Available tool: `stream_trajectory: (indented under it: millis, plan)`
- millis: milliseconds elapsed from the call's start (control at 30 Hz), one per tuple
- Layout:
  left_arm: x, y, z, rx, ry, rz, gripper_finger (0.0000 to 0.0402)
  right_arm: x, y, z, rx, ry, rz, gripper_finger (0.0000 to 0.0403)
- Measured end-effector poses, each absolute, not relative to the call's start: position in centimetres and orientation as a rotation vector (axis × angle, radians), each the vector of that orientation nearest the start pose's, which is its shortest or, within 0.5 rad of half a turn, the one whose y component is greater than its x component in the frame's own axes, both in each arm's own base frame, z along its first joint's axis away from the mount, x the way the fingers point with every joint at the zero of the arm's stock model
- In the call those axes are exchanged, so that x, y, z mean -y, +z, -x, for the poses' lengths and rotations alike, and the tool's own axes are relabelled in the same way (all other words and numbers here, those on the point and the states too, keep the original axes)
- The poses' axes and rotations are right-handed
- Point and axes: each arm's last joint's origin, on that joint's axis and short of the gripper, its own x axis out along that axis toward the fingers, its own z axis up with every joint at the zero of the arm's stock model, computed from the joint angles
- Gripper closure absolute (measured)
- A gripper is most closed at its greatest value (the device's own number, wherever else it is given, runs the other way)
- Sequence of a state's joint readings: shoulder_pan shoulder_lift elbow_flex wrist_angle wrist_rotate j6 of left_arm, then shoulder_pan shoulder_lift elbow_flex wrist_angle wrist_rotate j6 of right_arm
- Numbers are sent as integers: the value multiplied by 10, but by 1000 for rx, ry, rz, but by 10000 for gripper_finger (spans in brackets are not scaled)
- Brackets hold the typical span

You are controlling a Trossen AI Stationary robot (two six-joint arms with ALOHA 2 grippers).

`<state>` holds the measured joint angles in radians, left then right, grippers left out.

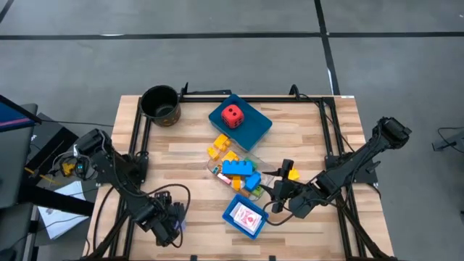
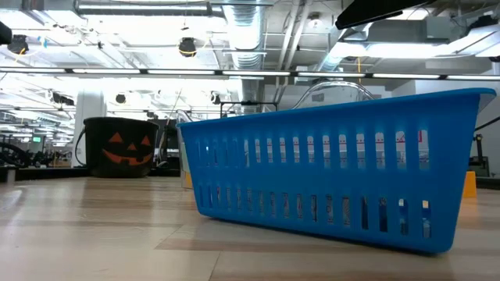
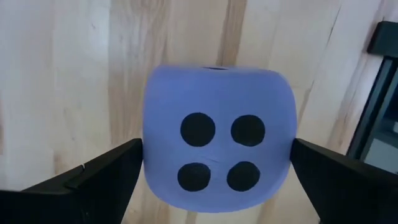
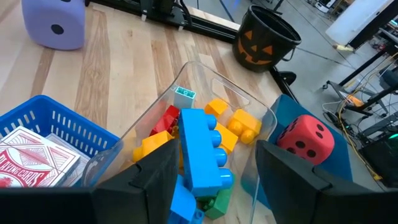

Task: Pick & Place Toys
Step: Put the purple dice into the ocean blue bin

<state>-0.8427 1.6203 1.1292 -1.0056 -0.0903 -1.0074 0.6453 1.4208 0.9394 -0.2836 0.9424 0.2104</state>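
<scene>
Working over a wooden table (image 1: pixel 181 156), taking the clear tub (image 4: pixel 211 87) at its middle as the mark. Leaving bare wood wide open on the tub's left-arm side, and a fairly wide stretch toward the right-hand frame rail.

Resting beyond the tub, just beside it on the far side: a blue tray (image 1: pixel 255 125), carrying a red die (image 1: pixel 232 115) on top. Standing well apart from the tub at the far left corner: a dark pot (image 1: pixel 160 104), close to the table's edge. Sitting near the tub on the front side: a blue basket (image 1: pixel 230 214), holding white cards (image 1: pixel 249 217).

Straddling a lavender die (image 3: pixel 217 134) with the left gripper (image 1: pixel 172 223), well apart from the tub near the front edge; cannot tell whether clamping or loose, the die sitting on the wood.

Hovering at the tub's front-right rim with the right gripper (image 1: pixel 278 194), released and gaping, gripping nothing.

Lying inside the tub: a blue brick (image 1: pixel 238 168), yellow bricks (image 4: pixel 239 124), a red brick (image 4: pixel 163 119). Sitting just outside the tub's right side: one more yellow brick (image 1: pixel 292 174).
</scene>
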Motion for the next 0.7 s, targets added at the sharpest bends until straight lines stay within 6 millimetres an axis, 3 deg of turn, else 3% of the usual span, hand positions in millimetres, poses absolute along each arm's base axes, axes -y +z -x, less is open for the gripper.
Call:
stream_trajectory:
  millis: [700]
  plan:
    - [210,203,-193,-1456,116,131,2,-153,245,-244,-511,-321,333,198]
